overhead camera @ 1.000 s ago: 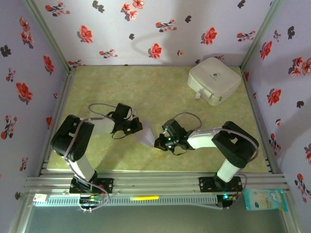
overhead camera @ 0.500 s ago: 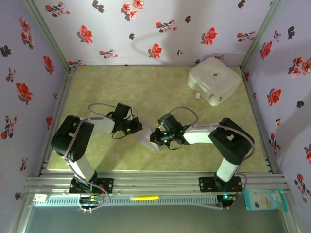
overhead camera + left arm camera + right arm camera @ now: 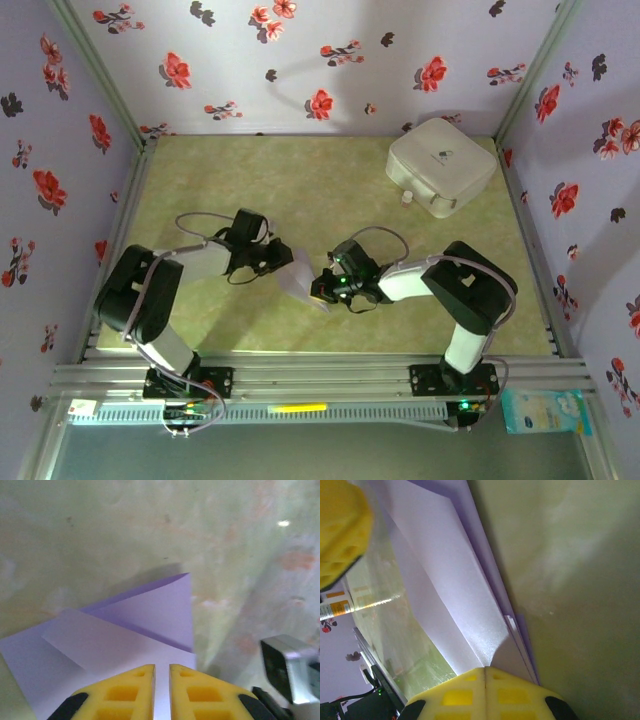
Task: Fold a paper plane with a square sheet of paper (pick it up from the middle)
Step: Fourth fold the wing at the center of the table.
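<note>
The square sheet of paper (image 3: 300,278), pale lavender, lies on the green table folded in layers into a narrow pointed paper plane shape. In the left wrist view the paper (image 3: 150,615) shows a raised triangular flap. My left gripper (image 3: 280,262) is at its upper left edge; its yellow fingertips (image 3: 161,667) stand a narrow slit apart over the paper. My right gripper (image 3: 318,291) is at the paper's lower right edge. Its tips (image 3: 485,669) are shut and pressed against the paper's folded layers (image 3: 455,590).
A white rounded box (image 3: 442,165) stands at the back right, with a small white piece (image 3: 407,198) in front of it. Flowered walls close in the green table (image 3: 330,190) on three sides. A metal rail (image 3: 320,375) runs along the near edge.
My right gripper has moved left onto the paper's edge, still shut. The left fingers have parted slightly and the left arm has shifted a little.
</note>
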### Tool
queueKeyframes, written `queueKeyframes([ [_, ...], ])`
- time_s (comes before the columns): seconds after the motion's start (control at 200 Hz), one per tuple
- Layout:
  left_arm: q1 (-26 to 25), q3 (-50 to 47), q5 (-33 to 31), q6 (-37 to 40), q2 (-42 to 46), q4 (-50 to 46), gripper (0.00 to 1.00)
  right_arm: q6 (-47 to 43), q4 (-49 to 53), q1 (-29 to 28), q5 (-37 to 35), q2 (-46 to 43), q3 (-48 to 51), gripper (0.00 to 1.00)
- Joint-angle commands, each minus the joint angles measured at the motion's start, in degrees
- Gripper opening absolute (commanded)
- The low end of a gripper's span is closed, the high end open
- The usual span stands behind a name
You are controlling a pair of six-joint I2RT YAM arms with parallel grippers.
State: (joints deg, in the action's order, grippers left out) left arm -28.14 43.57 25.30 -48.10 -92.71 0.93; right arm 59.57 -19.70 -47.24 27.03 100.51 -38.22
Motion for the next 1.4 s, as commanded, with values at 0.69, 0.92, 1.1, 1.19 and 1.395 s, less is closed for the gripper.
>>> queueKeyframes([
  [0.69, -5.92, -6.32, -3.63, -5.66, -5.09, 7.63, 0.02, 0.57, 8.32, -0.02, -3.95, 1.12, 1.19, 0.0],
  [0.92, -1.27, -4.62, -3.99, -2.96, -5.03, 5.05, 0.02, 0.11, 8.93, -0.02, -4.12, 0.88, 1.72, 0.0],
  [1.1, 2.94, -1.38, -4.29, 0.39, -6.63, 0.57, 0.02, 0.02, 8.94, -0.05, -4.12, 0.74, 1.72, 0.0],
  [1.19, 5.38, 0.29, -3.88, 1.88, -7.79, -0.86, 0.02, -0.16, 9.16, -0.08, -4.02, 0.58, 1.65, 0.0],
  [1.395, 9.8, 2.61, -3.6, 4.83, -9.24, -3.05, 0.03, -0.63, 9.6, -0.11, -3.98, 0.25, 1.8, 0.0],
])
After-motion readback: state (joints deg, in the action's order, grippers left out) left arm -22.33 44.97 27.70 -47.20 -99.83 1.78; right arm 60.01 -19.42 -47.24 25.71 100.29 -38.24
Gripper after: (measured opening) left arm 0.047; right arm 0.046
